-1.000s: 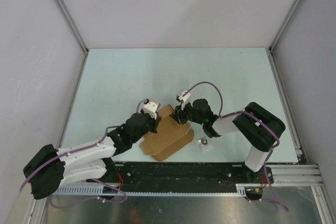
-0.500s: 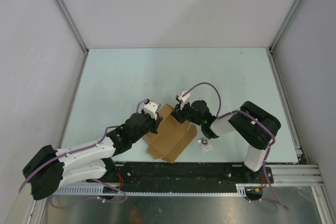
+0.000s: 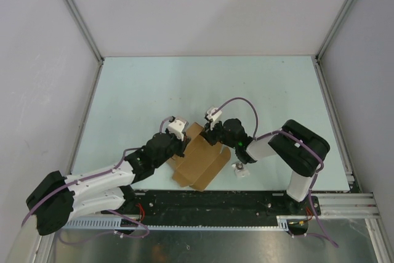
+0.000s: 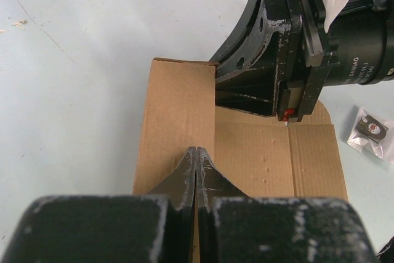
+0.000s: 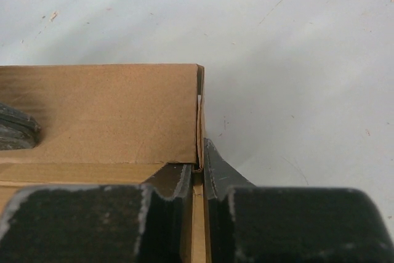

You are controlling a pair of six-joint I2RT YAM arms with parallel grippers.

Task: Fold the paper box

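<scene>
Down at the near middle of the pale table (image 3: 154, 90), between the two arms, sits the paper box (image 3: 198, 159). It lies skewed to the table edges with one corner aimed at the arm bases. Its far end is tucked under both wrists, so I can't really call the long axis from overhead.

The wrist cams fill in the rest. The right gripper (image 5: 198, 173) is clamped on the edge of an upright cardboard wall, with the thin brown edge sandwiched between its fingers. The left gripper (image 4: 196, 158) has its fingers pressed together with nothing visible between them, tips over a flat panel. I can't tell if they're touching it.

It's plain brown corrugated board, matte, with crisp fold creases and a rounded flap corner. The fingers are scuffed black. A small white-grey packet (image 3: 239, 171) lies just beside the box, on its right.
</scene>
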